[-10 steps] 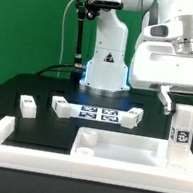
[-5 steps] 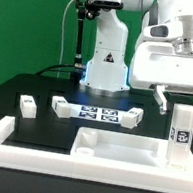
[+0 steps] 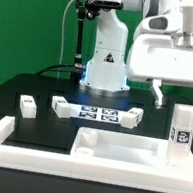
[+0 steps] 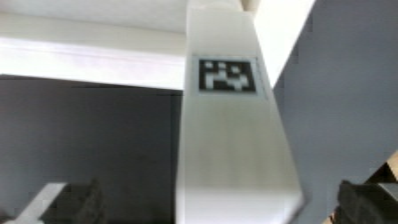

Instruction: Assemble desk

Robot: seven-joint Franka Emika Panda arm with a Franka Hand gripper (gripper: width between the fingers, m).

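Where the dark surface runs farthest from the jaws toward the exterior view's left, a loose desk leg sits alone, well apart from them. Closer to the jaws the marker board lies flat, and in front of it the desk top rests rim-up against the border wall. Directly below the jaws an upright desk leg stands at the desk top's end. The jaws hang spread wide above it, their fingers clear of its sides, gripping nothing
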